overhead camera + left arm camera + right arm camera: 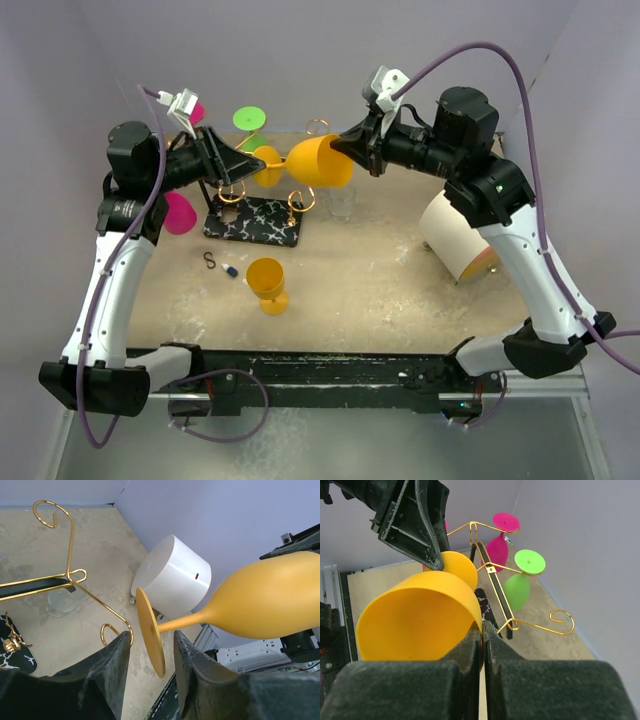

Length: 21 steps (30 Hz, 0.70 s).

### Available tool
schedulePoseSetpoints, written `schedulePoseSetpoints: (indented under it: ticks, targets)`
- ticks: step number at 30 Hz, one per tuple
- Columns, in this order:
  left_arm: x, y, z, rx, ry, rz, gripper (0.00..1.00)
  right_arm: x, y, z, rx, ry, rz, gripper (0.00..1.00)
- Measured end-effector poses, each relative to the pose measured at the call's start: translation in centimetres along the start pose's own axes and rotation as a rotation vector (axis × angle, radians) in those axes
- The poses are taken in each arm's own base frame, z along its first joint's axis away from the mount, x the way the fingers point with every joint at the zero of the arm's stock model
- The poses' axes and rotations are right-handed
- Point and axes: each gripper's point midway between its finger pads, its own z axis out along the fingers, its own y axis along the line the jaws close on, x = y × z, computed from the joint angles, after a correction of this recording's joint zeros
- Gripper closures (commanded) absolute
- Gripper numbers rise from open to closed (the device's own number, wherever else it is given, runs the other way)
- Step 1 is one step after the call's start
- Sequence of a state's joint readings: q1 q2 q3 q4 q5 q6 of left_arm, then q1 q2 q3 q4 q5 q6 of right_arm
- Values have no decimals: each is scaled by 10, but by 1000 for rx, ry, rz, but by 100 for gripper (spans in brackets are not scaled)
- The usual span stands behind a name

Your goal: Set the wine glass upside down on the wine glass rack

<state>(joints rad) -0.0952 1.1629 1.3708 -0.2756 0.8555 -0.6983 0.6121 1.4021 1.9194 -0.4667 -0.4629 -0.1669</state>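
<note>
My right gripper [352,152] is shut on the rim of the orange wine glass [320,162] and holds it on its side in the air above the wine glass rack [255,220]. In the right wrist view my right gripper [482,630] pinches the bowl wall [415,625]. My left gripper [243,167] is open, and its jaws stand either side of the glass's round foot [150,630] with a gap on both sides. The left gripper [152,647] sits beside a gold arm of the rack [70,575]. The rack's gold wires [492,570] lie just behind the glass.
A pink glass [497,550] and a green glass [516,590] hang upside down on the rack. Another pink glass [180,212] is at its left. A second orange glass [267,283] stands on the table. A white cylinder [460,235] lies at right. A clear glass [340,205] stands to the right of the base.
</note>
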Motion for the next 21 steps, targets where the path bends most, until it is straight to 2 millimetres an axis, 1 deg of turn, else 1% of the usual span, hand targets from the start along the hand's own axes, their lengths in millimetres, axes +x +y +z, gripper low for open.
schedulePoseSetpoints:
  ticks: [5, 9, 13, 15, 18, 21]
  targets:
    - [5, 6, 5, -5, 23, -5, 68, 2, 1, 3, -4, 5, 1, 100]
    - [9, 7, 6, -8, 35, -6, 81, 2, 2, 3, -3, 6, -1, 100]
    - [10, 8, 7, -12, 39, -7, 85, 4, 1, 6, 8, 15, -7, 100]
    - [10, 10, 7, -19, 38, -7, 89, 5, 0, 7, 15, 19, -11, 100]
    - [11, 11, 8, -26, 40, -11, 99, 6, -1, 8, 22, 23, -19, 100]
    - [11, 14, 8, -36, 38, -14, 100, 7, 0, 9, 20, 25, -25, 100]
